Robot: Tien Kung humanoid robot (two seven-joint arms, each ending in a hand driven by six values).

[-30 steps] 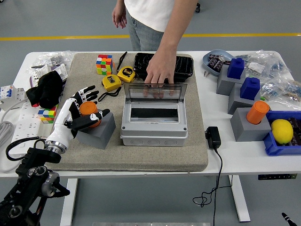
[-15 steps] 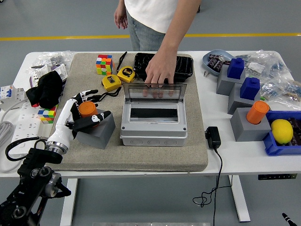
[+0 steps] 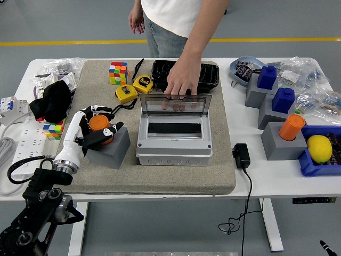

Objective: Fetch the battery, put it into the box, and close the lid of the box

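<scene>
One hand does the work: our left hand [image 3: 95, 128] sits at the near left of the tabletop [image 3: 250, 178], wrapped around the orange battery [image 3: 99, 124] that stands upright in its grey holder [image 3: 109, 148]. Compared with one second ago, we note that the fingers have drawn in from a spread posture: the long fingers now curl over the far side of the battery and the thumb presses its near right side. We judge the grasp to be closing or just closed; the battery has not left the holder, and the holder itself has not shifted on the beige mat [image 3: 160, 176].

We see only a fingertip of our right hand.

At the far side a person's hand [image 3: 181, 80] rests on the top edge of the clear lid [image 3: 175, 104] of the grey box [image 3: 173, 136], holding it propped open. That hand has barely moved over the last second. The box opening faces us, just right of the holder.

For the task, we read this as the end of the fetch approach. Placing the battery in the box and closing the lid are not yet done. The next move calls for a straight upward pull to free the battery from its socket, then a short carry to the right. A loose thumb contact could let the cylinder slip or tilt during extraction.
</scene>
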